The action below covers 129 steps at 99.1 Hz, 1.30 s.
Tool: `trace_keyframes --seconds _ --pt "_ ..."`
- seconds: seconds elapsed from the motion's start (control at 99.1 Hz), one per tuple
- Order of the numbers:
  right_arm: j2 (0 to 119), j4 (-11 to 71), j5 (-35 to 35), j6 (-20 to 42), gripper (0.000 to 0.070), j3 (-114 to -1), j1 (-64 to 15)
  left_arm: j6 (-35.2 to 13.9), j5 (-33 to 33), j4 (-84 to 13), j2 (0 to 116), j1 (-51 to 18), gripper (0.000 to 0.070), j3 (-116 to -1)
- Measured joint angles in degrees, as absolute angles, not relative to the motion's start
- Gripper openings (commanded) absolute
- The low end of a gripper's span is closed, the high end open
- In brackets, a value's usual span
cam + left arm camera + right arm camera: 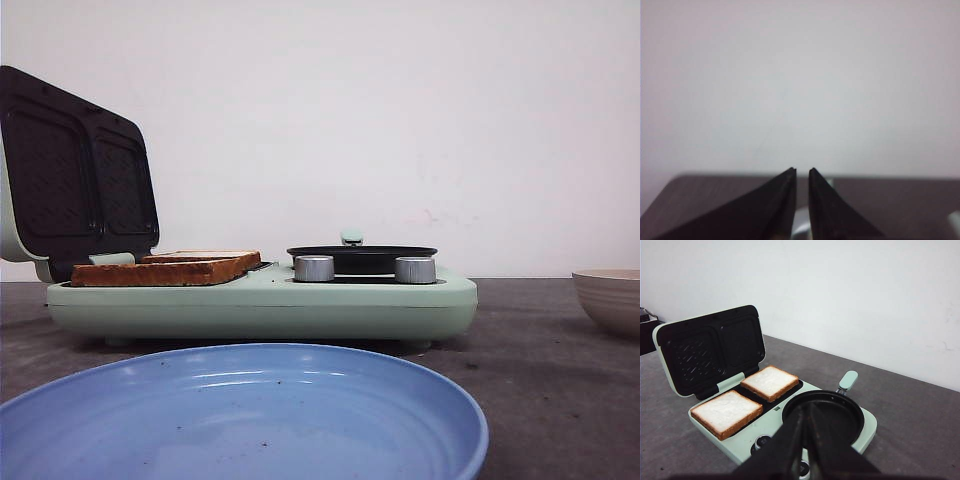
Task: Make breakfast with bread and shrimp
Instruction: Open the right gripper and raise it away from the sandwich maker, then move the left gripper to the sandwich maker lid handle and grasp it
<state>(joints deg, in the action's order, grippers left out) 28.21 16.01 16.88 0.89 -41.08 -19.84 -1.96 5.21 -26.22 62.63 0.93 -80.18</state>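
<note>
The right claw (805, 412) is held back from the cooker (740, 447), its two dark fingers (827, 447) pressed together at the tips with nothing between them. Well beyond the tips sits the round black pan (840, 412) in the cooker's right half, its mint handle (847, 380) pointing away toward the wall. The pan looks bare in this view; no shrimp shows in it.

The bread lies on the cooker's other half, to the left of the claw and well clear of it: one slice (726, 413) on the nearer plate, the second slice (770, 382) just beside it on the farther plate, both flat with pale faces up. Behind them the cooker's lid (710, 350) stands open, its dark ribbed plates facing the slices.

The left claw (802, 172) is nearly closed, a thin gap left between its fingertips, gripping nothing; it points at a blank wall over the desk (700, 190), and its distance from the bread cannot be told.

In the front view, a blue plate (300, 400) lies in front of the cooker, and a beige bowl (610, 298) stands off to the cooker's right.
</note>
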Motion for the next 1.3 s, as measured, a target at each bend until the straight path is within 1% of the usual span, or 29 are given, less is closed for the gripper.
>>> trace_keyframes --seconds 0.091,0.172,0.283,0.353,0.383,0.444,0.494,0.605,0.656,0.716,0.868,0.918,0.989,1.15,1.302 --pt "28.2 16.0 16.9 0.9 0.0 -41.1 -20.3 -3.7 -1.5 -28.4 65.6 8.2 0.0 -80.2" --pt "28.2 16.0 16.9 1.0 0.0 -41.1 -20.3 -5.8 -8.1 -30.0 68.3 13.1 0.0 -80.2" --pt "28.2 16.0 16.9 1.6 0.0 -41.1 -20.3 -9.1 -17.1 -32.9 72.7 18.3 0.0 -80.4" --pt "28.2 16.0 16.9 1.9 0.0 -41.1 -20.3 -10.5 -22.1 -33.3 75.9 19.7 0.0001 -81.6" --pt "28.2 16.0 16.9 2.0 0.0 -41.1 -20.3 -11.2 -23.2 -33.3 77.1 19.8 0.0014 -82.5" --pt "28.2 16.1 16.9 2.6 0.0 -41.1 -20.3 -12.4 -24.2 -33.1 78.7 19.5 0.0078 -84.4" --pt "28.2 16.1 16.9 3.1 0.0 -41.1 -20.3 -13.4 -24.6 -32.8 79.2 19.2 0.011 -85.6" --pt "28.2 16.1 16.9 3.5 0.0 -41.1 -20.3 -15.1 -27.0 -32.0 80.6 19.1 0.0106 -88.0" --pt "28.2 16.1 16.9 3.5 0.0 -41.1 -20.3 -15.8 -27.0 -31.5 81.3 19.0 0.0096 -88.2" --pt "28.2 16.1 16.7 3.7 0.0 -41.1 -20.3 -16.3 -26.7 -32.0 82.0 18.5 0.0062 -88.2" --pt "28.2 16.1 16.5 4.6 0.0 -41.1 -20.3 -17.4 -25.3 -33.2 82.9 16.8 0.005 -88.3" --pt "28.3 16.0 16.5 4.8 0.0 -41.1 -20.3 -17.5 -24.4 -34.6 83.5 16.2 0.0012 -89.2" --pt "28.3 16.0 16.5 5.0 0.0 -41.1 -20.3 -17.5 -23.3 -36.8 85.1 15.2 0.0015 -91.7" --pt "29.1 15.8 16.5 6.0 0.0 -41.1 -20.3 -15.4 -16.8 -43.9 89.5 11.7 0.0015 -99.3" --pt "29.5 15.8 16.5 6.5 0.0 -41.1 -20.3 -11.8 -11.2 -53.1 93.8 10.0 0.0015 -107.3"
